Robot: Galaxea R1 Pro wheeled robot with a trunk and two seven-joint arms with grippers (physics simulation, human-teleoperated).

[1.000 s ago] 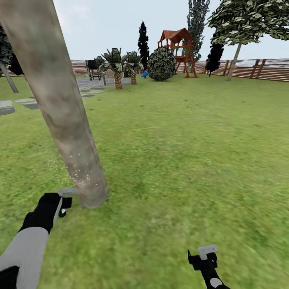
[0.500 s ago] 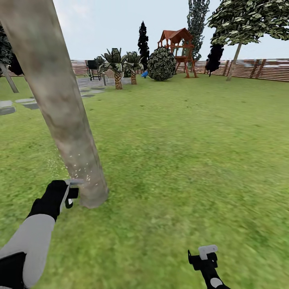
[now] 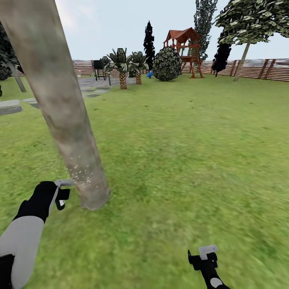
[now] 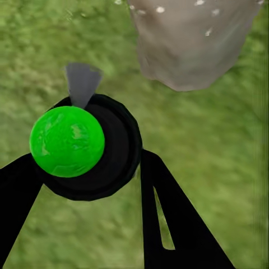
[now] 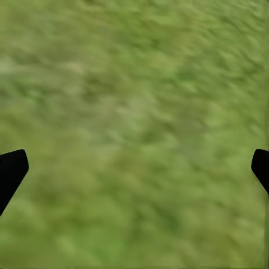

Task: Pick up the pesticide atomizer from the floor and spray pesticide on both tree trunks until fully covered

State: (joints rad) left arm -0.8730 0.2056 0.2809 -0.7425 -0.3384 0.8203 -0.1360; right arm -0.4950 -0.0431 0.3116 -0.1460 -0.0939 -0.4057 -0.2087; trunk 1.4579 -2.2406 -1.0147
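The right gripper hangs low over bare grass, well apart from the tree trunk; in the right wrist view its two dark fingertips sit at opposite edges with only lawn between them, spread wide and holding nothing.

The left gripper is just beside the base of the trunk, on its near-left side. It is clamped around the sprayer: in the left wrist view the black round body with its bright green cap sits squarely between the two black fingers, and its grey nozzle points towards the foot of the trunk. White specks dot the bark low on the trunk, just above the nozzle.

Beyond the trunk the lawn runs to two short palms, a round bush, a red-roofed play tower, a second tree and the slatted fence.
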